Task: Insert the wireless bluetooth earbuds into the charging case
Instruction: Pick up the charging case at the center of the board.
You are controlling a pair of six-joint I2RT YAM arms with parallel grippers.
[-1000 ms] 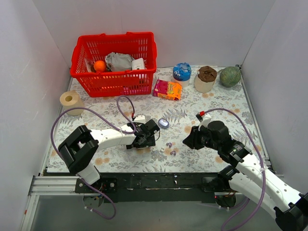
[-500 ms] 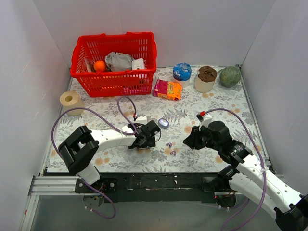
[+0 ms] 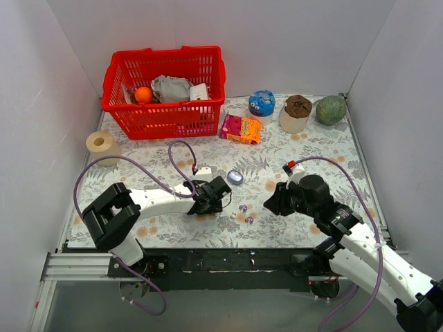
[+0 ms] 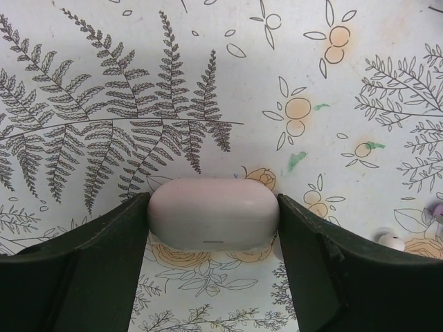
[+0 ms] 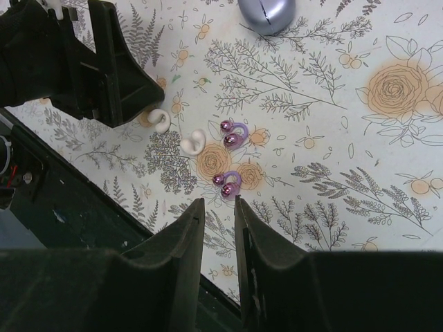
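Note:
The charging case is a shut lavender pebble lying on the floral mat, also at the top of the right wrist view; no gripper touches it. Two purple earbuds lie loose on the mat in front of it, seen as an upper earbud and a lower earbud. My right gripper hovers just short of the lower one, its jaws narrowly apart with nothing between them. My left gripper presses both fingers against the ends of a white capsule-shaped case.
Two white earbuds lie left of the purple ones. A red basket, a tape roll, a snack box, a blue cup, a brown-topped cup and a green ball stand along the back.
The left gripper's jaws have drawn in from wide open to meet the ends of the white capsule. The right arm has stayed where it was.

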